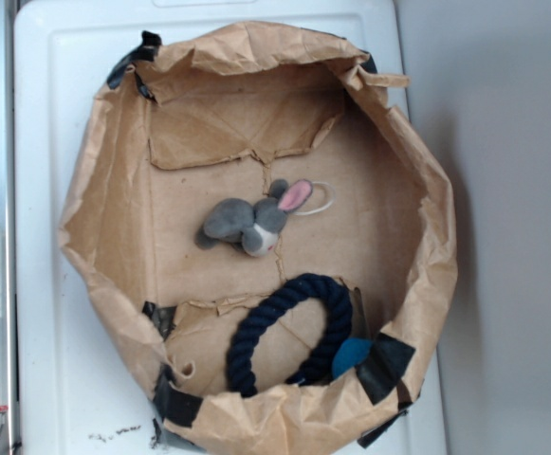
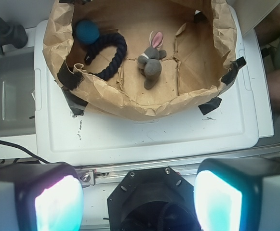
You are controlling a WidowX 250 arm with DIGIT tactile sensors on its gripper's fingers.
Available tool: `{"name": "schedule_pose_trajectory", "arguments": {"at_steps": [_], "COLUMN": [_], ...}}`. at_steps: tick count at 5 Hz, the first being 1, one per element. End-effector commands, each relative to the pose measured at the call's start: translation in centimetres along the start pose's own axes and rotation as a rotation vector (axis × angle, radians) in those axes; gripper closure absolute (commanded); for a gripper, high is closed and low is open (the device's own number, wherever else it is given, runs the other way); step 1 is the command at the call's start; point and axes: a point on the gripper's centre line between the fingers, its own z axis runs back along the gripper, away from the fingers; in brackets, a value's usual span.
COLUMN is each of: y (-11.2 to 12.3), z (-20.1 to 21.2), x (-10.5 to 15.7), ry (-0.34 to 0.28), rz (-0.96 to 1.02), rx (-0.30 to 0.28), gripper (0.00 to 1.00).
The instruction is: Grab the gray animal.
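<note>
The gripper [image 2: 139, 192] hangs released, fingers spread wide, well short of the paper-walled basket [image 2: 130, 103], inside which, straight ahead past the near wall, the gray animal [image 2: 152, 60] lies on the floor, long axis running near-to-far, ears farthest.

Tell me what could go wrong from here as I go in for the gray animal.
1. The crumpled paper wall stands between the gripper and the gray animal; a low approach could snag it.
2. The navy rope ring lies close beside the animal, apart from it; a drifting descent might catch the rope instead.
3. The thin white loop by its ear could hook a finger.
</note>
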Motion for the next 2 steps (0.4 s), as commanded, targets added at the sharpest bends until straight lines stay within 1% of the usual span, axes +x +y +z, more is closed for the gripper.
{"name": "schedule_pose_trajectory", "arguments": {"at_steps": [1, 2], "y": [0.0, 0.2], "z": [0.0, -0.8], "x": [0.0, 2.1], "ry": [0.0, -0.005], "rz": [0.0, 0.028], "rx": [0.0, 0.021], "gripper": [0.0, 0.0]}}
